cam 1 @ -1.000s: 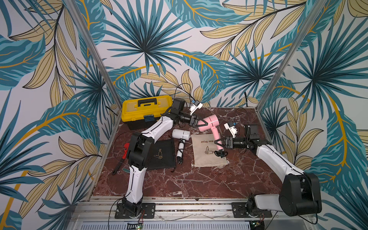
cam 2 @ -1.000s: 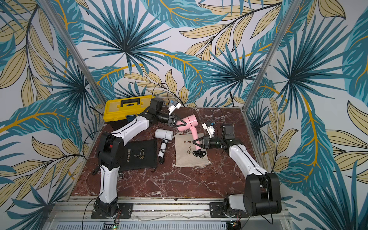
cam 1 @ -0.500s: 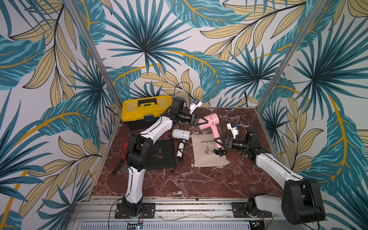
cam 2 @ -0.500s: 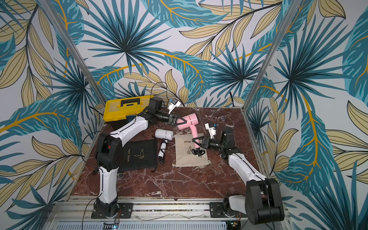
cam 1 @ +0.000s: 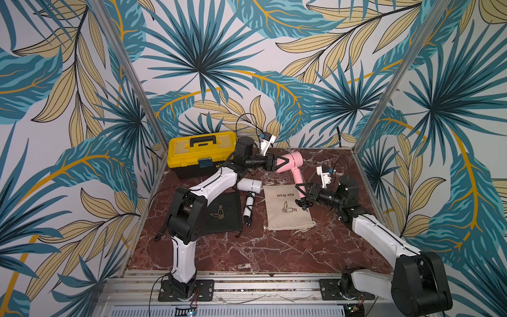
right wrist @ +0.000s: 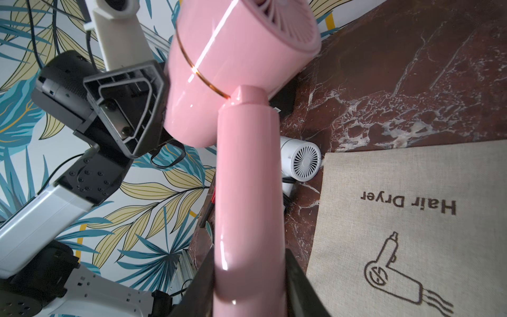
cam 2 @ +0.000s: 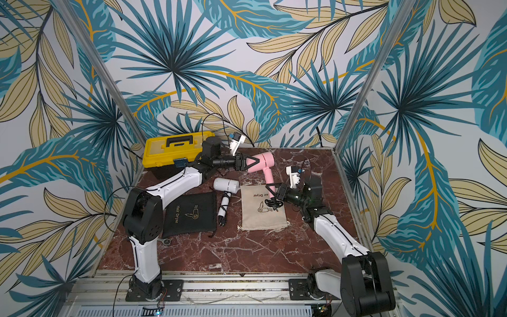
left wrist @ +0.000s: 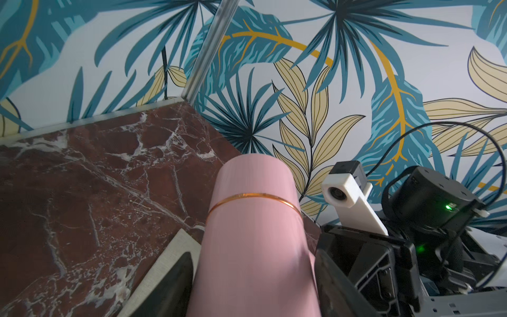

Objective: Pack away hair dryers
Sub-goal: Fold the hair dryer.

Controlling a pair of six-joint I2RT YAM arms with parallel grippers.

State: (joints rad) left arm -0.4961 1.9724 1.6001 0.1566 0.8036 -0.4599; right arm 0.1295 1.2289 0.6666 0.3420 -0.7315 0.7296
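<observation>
The pink hair dryer (cam 1: pixel 295 160) is held up over the table (cam 1: pixel 247 255), just past the beige pouch (cam 1: pixel 288 216). The left gripper (cam 1: pixel 282 164) is closed around its fat barrel (left wrist: pixel 252 219), jaws wide apart. The right gripper (cam 1: pixel 301 190) is closed on the thin handle (right wrist: pixel 247 192) (jaws much closer together). The white hair dryer (cam 1: pixel 249 185) lies between the beige pouch and the black pouch (cam 1: pixel 222 216). The pink shell looks hard, shiny and light, so it may slip. The handle seems the best place to hold.
</observation>
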